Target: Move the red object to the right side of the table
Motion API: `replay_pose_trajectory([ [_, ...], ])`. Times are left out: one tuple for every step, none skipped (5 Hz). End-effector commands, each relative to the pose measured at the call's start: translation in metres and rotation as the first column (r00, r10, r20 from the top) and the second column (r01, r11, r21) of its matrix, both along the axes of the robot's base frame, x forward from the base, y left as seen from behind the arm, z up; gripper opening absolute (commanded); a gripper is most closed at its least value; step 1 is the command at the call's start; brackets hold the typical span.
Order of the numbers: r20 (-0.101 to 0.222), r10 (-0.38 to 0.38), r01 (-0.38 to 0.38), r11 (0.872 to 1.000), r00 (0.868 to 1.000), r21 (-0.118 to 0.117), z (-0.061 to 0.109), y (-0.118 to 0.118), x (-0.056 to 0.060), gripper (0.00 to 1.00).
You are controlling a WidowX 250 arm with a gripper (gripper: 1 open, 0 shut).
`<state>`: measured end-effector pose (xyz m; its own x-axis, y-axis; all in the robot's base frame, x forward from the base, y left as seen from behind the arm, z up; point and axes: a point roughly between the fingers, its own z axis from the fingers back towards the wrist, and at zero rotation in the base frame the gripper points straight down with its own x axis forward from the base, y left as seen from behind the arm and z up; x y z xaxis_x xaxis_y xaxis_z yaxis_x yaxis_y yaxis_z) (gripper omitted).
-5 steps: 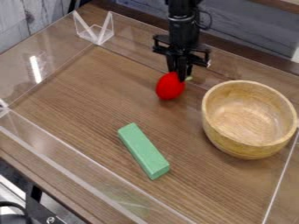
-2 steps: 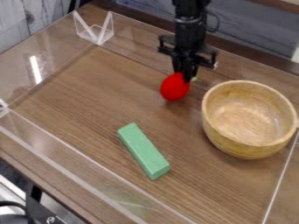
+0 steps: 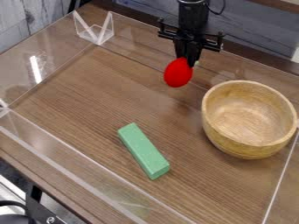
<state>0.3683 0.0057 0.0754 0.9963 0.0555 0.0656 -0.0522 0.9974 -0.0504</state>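
The hand points straight down and is clenched on the top of the red object, which hangs under it, clear of the worktop, at about 12 o'clock of the scene. I judge that the lifting step is done and the carrying step is now in hand.

The wooden bowl stands at about 3 o'clock, near the hanging object, and it takes much of the right side. The green block lies at about 6 o'clock, well apart, and is no obstacle.

The next move calls for travel toward 3 o'clock, high enough to pass the bowl's rim or behind it, then a descent to a bare place on the worktop before the hand releases. The rounded object may roll after release, so a low, gentle placing seems wise.
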Motion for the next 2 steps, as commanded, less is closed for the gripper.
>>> replay_pose_trajectory([
  [0.093, -0.030, 0.029, 1.000, 0.995, 0.011, 0.030, 0.009, 0.008, 0.00],
  [0.095, -0.047, 0.045, 0.999, 0.994, 0.016, 0.032, 0.022, 0.007, 0.00],
])
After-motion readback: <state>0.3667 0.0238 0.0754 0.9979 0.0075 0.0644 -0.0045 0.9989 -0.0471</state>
